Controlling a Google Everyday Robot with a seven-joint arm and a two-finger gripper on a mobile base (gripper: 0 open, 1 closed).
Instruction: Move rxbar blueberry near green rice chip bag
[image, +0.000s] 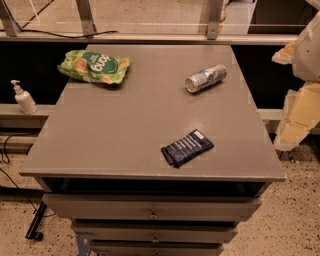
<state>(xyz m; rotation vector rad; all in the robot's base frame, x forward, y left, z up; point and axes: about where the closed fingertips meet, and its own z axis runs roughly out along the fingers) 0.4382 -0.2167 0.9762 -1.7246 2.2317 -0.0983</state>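
Claw (299, 114): right edge, off table (125, 125); open. rxbar blueberry (187, 148): flat, well left of claw. green rice chip bag (94, 66): farther left.

Silver can (205, 78) on its side on grey drawer cabinet (125, 130), white pump bottle (22, 98) on left ledge

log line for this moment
rxbar blueberry: front right, untouched | green rice chip bag: back left | gripper: partly in view
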